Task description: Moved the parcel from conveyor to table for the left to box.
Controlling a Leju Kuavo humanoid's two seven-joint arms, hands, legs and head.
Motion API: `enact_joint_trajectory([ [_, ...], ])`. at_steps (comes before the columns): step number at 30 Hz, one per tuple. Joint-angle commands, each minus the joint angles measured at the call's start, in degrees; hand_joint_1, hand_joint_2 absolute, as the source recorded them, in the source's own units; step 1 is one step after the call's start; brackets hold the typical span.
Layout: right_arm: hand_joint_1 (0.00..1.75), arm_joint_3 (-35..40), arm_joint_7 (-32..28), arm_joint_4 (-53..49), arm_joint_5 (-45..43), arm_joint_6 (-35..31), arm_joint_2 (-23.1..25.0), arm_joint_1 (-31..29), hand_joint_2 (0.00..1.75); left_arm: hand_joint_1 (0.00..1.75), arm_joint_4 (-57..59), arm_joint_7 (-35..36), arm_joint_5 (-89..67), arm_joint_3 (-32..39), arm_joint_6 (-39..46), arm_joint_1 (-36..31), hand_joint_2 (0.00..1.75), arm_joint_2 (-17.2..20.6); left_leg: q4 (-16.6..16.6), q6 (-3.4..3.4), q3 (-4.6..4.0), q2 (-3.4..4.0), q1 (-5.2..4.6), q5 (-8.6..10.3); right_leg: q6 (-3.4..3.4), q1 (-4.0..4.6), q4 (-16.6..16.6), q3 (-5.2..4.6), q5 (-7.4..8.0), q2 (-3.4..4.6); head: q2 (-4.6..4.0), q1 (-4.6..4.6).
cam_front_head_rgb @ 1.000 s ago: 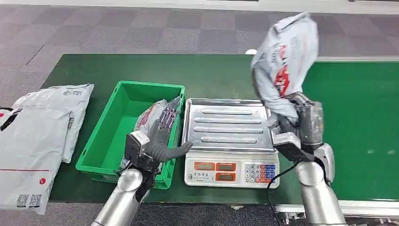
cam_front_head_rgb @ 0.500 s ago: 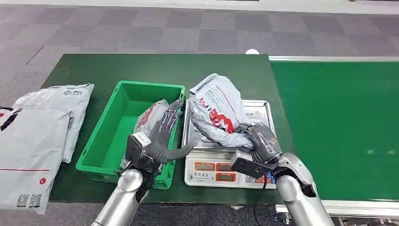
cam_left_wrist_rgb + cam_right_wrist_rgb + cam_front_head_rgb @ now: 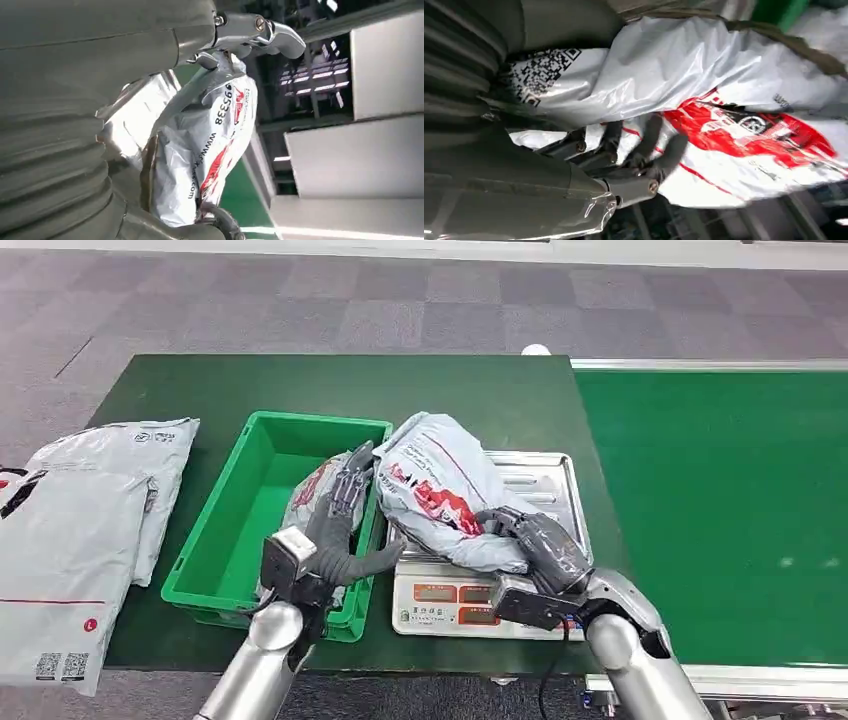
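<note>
The grey parcel (image 3: pixel 440 498) with red print lies on the steel tray (image 3: pixel 545 472) of the scale, its left end reaching the green bin's wall. My right hand (image 3: pixel 541 545) grips the parcel's right end, and its dark fingers (image 3: pixel 650 144) curl over the plastic of the parcel (image 3: pixel 704 75). My left hand (image 3: pixel 338 525) hovers over the bin's right wall with its fingers spread and its thumb stretched toward the parcel. Through the left wrist view the parcel (image 3: pixel 210 150) shows just beyond my left hand (image 3: pixel 150 35), which holds nothing.
The green bin (image 3: pixel 300 422) on the dark green table (image 3: pixel 200 390) holds another grey parcel (image 3: pixel 312 490). The scale's display front (image 3: pixel 480 605) faces me. Flat grey bags (image 3: pixel 90 510) lie at the table's left end. The green conveyor (image 3: pixel 720 490) runs on the right.
My right hand swung the parcel down from high over the conveyor's edge onto the scale tray and laid it leftward. My left hand barely moved.
</note>
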Motion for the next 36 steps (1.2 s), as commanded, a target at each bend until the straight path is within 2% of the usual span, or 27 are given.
enact_joint_trajectory([
  [1,0.0,0.0,-1.0,-1.7,-5.0,-0.8,-0.7,-1.8,1.75,0.0,-4.1,-4.6,-7.6,0.4,13.3,0.1,1.75,0.9,0.0,-0.05,0.1,0.05,0.05,-0.04,-0.09,0.05,0.0,0.09,-0.01,0.12,0.0,0.0],
  [3,0.0,-0.5,-1.5,-1.8,-6.0,-1.2,-0.4,-1.7,1.75,0.0,-5.1,-4.7,-6.1,1.5,14.8,0.4,1.75,0.1,-0.1,-0.05,0.17,0.04,0.07,-0.05,-0.09,0.07,-0.1,0.15,-0.01,0.11,0.0,0.0],
  [5,0.0,-1.3,-3.6,-2.2,-9.5,-2.0,0.1,-2.2,1.75,0.0,-8.9,-4.7,-4.1,-0.1,20.3,1.2,1.75,1.2,0.0,-0.02,0.08,0.04,0.04,-0.02,-0.05,0.04,-0.1,0.07,0.01,0.07,0.0,0.0],
  [7,0.0,-3.1,-5.6,-4.0,-14.7,-2.0,1.0,-2.5,1.75,0.0,-11.8,-4.7,-2.2,-1.4,22.2,1.6,1.75,1.9,-0.1,-0.03,0.19,0.11,0.07,-0.05,-0.08,0.07,-0.1,0.17,0.01,0.18,0.0,0.02],
  [12,0.0,-4.0,-5.8,-5.4,-16.1,-2.3,1.3,-2.8,1.75,0.0,-12.5,-4.7,-1.9,-1.6,22.5,1.7,1.75,1.7,0.0,-0.04,0.08,0.04,0.02,-0.02,-0.07,0.02,0.0,0.05,0.0,0.09,0.0,0.0],
  [18,0.0,-9.3,-9.5,-11.7,-25.7,-4.9,3.0,0.5,1.75,0.0,-12.1,-4.7,-1.0,-3.5,22.2,1.0,1.75,1.5,-0.1,-0.04,0.1,-0.16,0.05,-0.01,-0.07,0.05,-0.1,0.13,-0.05,-0.11,0.0,0.0],
  [21,0.0,-12.9,-11.6,-13.1,-31.7,-6.3,4.8,0.9,1.75,0.0,-5.5,-4.2,-1.5,-5.5,18.5,-1.2,1.75,1.7,-0.1,-0.05,0.19,-0.06,0.05,-0.03,-0.09,0.06,-0.1,0.2,-0.04,-0.01,0.0,0.0],
  [22,0.0,-14.6,-12.2,-17.3,-29.4,-17.8,6.6,1.0,1.75,0.0,-0.2,2.3,-6.4,-7.2,16.6,-3.3,1.75,1.6,-0.1,-0.04,0.15,-0.1,0.04,-0.01,-0.07,0.05,-0.1,0.17,-0.03,-0.06,0.0,0.0],
  [23,0.0,-13.6,-12.2,-19.2,-28.3,-26.3,6.1,1.2,1.75,0.0,3.1,2.5,-7.3,-7.3,15.6,-4.5,1.75,0.6,-0.1,-0.04,0.2,-0.08,0.04,0.0,-0.08,0.04,-0.1,0.2,-0.02,-0.02,0.0,0.0],
  [25,0.0,-11.0,-12.2,-20.9,-28.2,-34.8,4.4,2.1,1.75,0.0,10.1,2.2,-7.3,-7.1,14.8,-6.9,1.75,-1.7,-0.1,-0.04,0.17,-0.4,0.02,0.07,-0.09,0.02,-0.1,0.24,-0.06,-0.33,0.0,0.0],
  [26,0.0,-9.9,-12.2,-21.7,-27.3,-38.9,3.8,2.7,1.75,0.0,13.0,2.8,-7.4,-7.9,13.2,-8.2,1.75,-2.1,-0.1,-0.01,0.11,-0.29,-0.02,0.06,-0.04,-0.02,-0.1,0.12,-0.05,-0.26,0.0,0.0],
  [30,0.0,-6.3,-12.2,-22.7,-28.2,-42.6,1.9,4.1,1.75,0.0,20.4,6.3,-12.3,-12.2,10.6,-12.3,1.75,-2.5,-0.1,0.02,0.14,-0.26,-0.02,0.05,-0.03,-0.02,-0.1,0.17,-0.03,-0.21,0.0,0.02],
  [34,0.0,-4.5,-12.2,-20.8,-25.9,-44.3,2.3,2.6,1.75,0.0,34.3,11.8,-16.4,-14.4,7.4,-18.9,1.75,-5.8,0.0,-0.01,0.14,-0.06,-0.02,0.02,-0.05,-0.01,-0.1,0.12,0.01,-0.05,0.0,0.0],
  [36,0.0,-4.2,-12.2,-20.6,-25.6,-44.3,2.6,2.5,1.75,0.0,37.6,12.9,-18.1,-15.1,8.2,-20.3,1.75,-6.6,0.0,0.0,0.12,-0.09,-0.01,0.03,-0.04,0.0,-0.1,0.12,0.0,-0.08,0.0,0.02],
])
